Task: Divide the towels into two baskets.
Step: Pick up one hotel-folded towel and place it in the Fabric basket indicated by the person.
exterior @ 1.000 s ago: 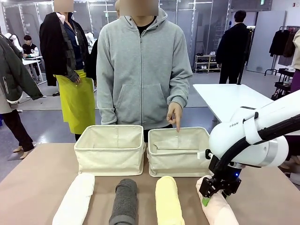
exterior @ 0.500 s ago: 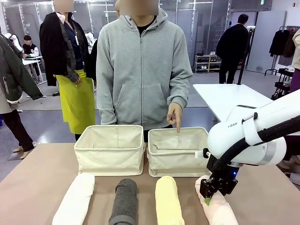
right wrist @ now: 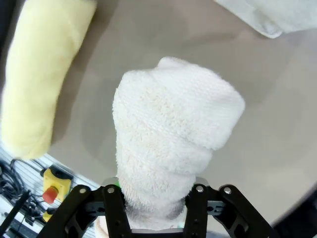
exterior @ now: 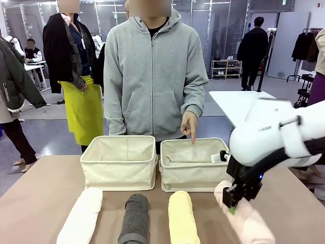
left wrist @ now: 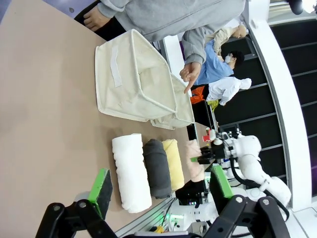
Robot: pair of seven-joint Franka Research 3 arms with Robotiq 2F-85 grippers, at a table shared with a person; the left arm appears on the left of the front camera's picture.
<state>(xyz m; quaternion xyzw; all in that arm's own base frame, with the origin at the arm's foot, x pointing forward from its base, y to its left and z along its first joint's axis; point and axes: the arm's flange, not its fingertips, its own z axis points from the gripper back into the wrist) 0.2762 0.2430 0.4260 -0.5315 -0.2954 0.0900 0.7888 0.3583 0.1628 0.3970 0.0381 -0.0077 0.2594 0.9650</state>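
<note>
Four towels lie in a row at the table's near edge: white point(exterior: 81, 217), dark grey point(exterior: 135, 218), pale yellow point(exterior: 183, 219) and pale pink point(exterior: 246, 216). My right gripper point(exterior: 231, 200) is shut on the pink towel near its far end and holds that end tilted up off the table. In the right wrist view the pink towel point(right wrist: 168, 144) sticks out between the fingers point(right wrist: 117, 210), and the yellow towel point(right wrist: 44, 74) lies beside it. Behind the row stand two cream baskets, left point(exterior: 119, 173) and right point(exterior: 188, 178). My left gripper point(left wrist: 159, 184) hangs open above the table.
A person in a grey hoodie stands at the far side, one hand point(exterior: 189, 124) pointing a finger down into the right basket. Bare brown table point(exterior: 40, 193) lies left of the towels. The left wrist view shows the baskets point(left wrist: 133, 82) and the towel row point(left wrist: 131, 171) sideways.
The right gripper's jaws have closed on the pink towel, and the arm has risen a little, lifting the towel's far end. The other towels, baskets and pointing hand stay put.
</note>
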